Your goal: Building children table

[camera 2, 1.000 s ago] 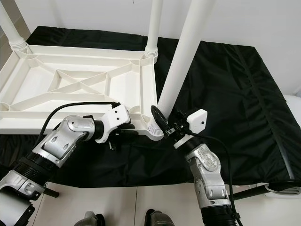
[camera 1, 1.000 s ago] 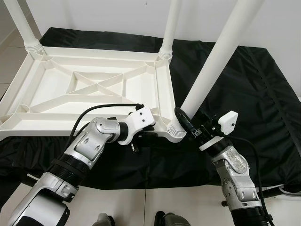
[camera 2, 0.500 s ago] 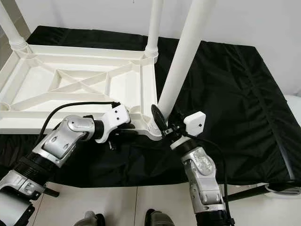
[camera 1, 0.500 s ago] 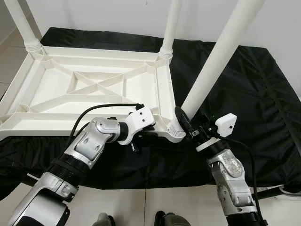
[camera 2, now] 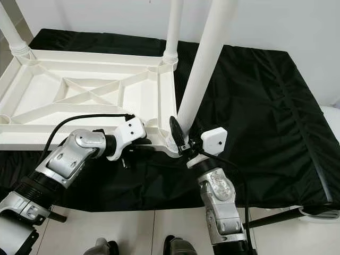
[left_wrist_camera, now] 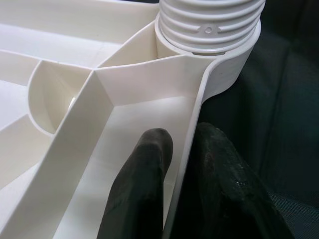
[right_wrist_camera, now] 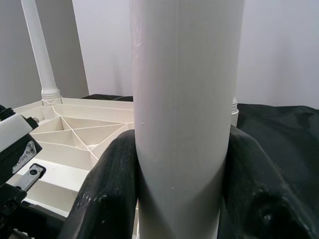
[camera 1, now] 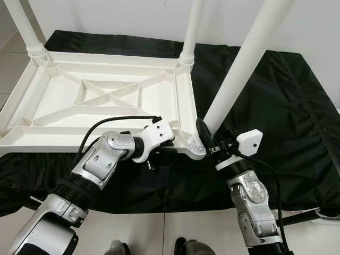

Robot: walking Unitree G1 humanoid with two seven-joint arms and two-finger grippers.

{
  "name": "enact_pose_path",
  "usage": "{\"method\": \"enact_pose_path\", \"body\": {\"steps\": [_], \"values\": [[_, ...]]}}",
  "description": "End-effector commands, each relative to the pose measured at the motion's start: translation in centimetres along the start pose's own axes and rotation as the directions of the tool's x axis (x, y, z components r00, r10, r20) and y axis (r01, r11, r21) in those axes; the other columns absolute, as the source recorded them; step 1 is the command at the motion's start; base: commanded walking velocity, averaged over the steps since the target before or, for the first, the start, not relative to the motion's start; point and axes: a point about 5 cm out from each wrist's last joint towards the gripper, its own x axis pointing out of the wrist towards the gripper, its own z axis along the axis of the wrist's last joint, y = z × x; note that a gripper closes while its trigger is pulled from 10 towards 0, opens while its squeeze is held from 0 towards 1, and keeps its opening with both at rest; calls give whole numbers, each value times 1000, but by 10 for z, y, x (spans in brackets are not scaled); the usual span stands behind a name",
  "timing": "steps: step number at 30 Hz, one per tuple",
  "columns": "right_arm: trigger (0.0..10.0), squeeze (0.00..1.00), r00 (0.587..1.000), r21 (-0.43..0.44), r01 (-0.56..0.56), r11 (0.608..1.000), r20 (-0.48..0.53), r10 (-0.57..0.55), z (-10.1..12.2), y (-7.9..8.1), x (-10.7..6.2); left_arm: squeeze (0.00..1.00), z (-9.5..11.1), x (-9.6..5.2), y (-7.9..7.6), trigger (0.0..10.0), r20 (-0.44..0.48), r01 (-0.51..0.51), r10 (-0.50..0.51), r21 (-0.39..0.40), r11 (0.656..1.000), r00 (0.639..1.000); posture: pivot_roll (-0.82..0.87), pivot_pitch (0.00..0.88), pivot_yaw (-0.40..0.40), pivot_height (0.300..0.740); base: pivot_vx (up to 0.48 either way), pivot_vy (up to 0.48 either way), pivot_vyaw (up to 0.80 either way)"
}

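The upturned white table top [camera 1: 106, 101] lies on a black cloth [camera 1: 287, 106]. At its near corner, the left gripper [left_wrist_camera: 174, 169] pinches the rim, and the right gripper [right_wrist_camera: 182, 199] clasps the white leg [camera 1: 239, 69] standing in that corner's socket. Two more legs [camera 1: 191, 29] rise from its far corners.

Silver arms, white wrist housings, black cables

We see the three upright white plastic legs [camera 1: 241, 66] run past the top edge, and the upturned white ribbed tabletop [camera 1: 101, 101] cut off at left.
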Motion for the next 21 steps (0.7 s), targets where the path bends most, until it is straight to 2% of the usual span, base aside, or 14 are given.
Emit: {"method": "enact_pose_path", "body": {"steps": [1,8,15,21], "values": [[10000,0,971,11,65,998,-232,-60,-40,-5,-21,0,15,-1,4,10000,49,8,-10,53,999,999,-65,162,-18,740,0,0,0],[10000,0,969,-9,139,990,-207,-138,-35,2,-16,0,16,-2,5,10000,48,7,-9,57,998,999,-60,161,-11,740,0,0,0],[10000,0,966,-17,167,986,-199,-167,-34,3,-15,0,16,-3,5,10000,46,7,-10,57,998,999,-58,164,-8,740,0,0,0],[10000,0,949,-37,254,966,-185,-257,-33,8,-15,0,16,-4,5,10000,43,8,-11,58,998,999,-51,164,-6,740,0,0,0]]}}
